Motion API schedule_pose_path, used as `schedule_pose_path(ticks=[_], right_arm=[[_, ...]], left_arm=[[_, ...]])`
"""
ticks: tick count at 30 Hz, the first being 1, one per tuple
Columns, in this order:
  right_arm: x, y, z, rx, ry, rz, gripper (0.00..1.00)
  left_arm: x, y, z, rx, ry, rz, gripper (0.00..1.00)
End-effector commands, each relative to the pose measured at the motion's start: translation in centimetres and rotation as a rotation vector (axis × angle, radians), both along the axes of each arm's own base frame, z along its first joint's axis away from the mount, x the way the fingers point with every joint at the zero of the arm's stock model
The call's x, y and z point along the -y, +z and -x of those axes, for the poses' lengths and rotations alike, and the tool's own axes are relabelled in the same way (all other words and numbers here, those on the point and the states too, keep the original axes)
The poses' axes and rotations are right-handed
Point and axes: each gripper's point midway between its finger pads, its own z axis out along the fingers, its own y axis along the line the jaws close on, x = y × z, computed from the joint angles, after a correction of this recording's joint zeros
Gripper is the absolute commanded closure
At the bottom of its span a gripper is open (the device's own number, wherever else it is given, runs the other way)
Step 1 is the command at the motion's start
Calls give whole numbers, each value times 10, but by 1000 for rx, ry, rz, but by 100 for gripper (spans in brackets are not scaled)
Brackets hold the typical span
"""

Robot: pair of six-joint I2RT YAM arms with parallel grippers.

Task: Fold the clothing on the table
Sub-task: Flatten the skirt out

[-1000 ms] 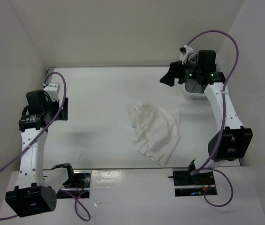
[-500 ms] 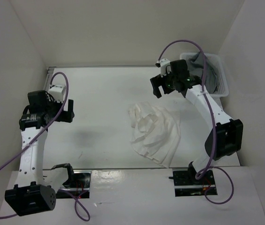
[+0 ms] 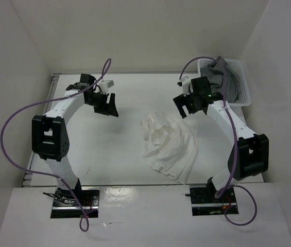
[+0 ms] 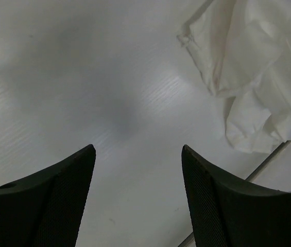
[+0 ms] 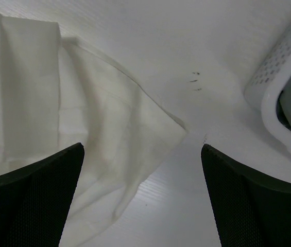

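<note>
The clothing (image 3: 170, 145), a white pleated skirt, lies crumpled near the middle of the table (image 3: 109, 154). My left gripper (image 3: 107, 105) hangs over bare tabletop to its upper left, jaws apart and empty; the left wrist view shows the clothing (image 4: 253, 77) at the upper right, ahead of the left gripper (image 4: 137, 154). My right gripper (image 3: 185, 106) hovers at the skirt's upper right corner, wide open. In the right wrist view a corner of the clothing (image 5: 109, 139) lies between and below the right gripper (image 5: 142, 154) fingers, not held.
A white mesh basket (image 3: 244, 85) holding a grey garment (image 3: 225, 77) stands at the table's far right corner, its rim (image 5: 281, 98) close to my right gripper. White walls surround the table. A metal rail (image 3: 135, 184) runs along the near edge.
My left arm has swung from the left edge up and toward the middle, its jaws narrowing a little. My right gripper has come down toward the skirt's corner.
</note>
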Motion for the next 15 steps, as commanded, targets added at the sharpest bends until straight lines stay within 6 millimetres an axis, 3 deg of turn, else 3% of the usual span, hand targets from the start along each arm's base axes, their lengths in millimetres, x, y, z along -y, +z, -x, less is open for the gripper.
schedule_pose_path(ticks=[1,4,7,10,15], right_arm=[[34,25,-1,66,-85,12,2],[51,36,-2,85,-135,-6,2],[63,38,0,84,-171,-18,2],[75,43,0,97,-203,-19,2],[83,47,5,122,-229,-34,2]], left_arm=[[47,8,-23,-49,0,194,26],[64,-7,-40,-88,98,204,26],[80,-32,-45,-155,205,170,26],[96,-43,-49,-198,276,126,27],[128,-78,-34,-236,275,-12,29]])
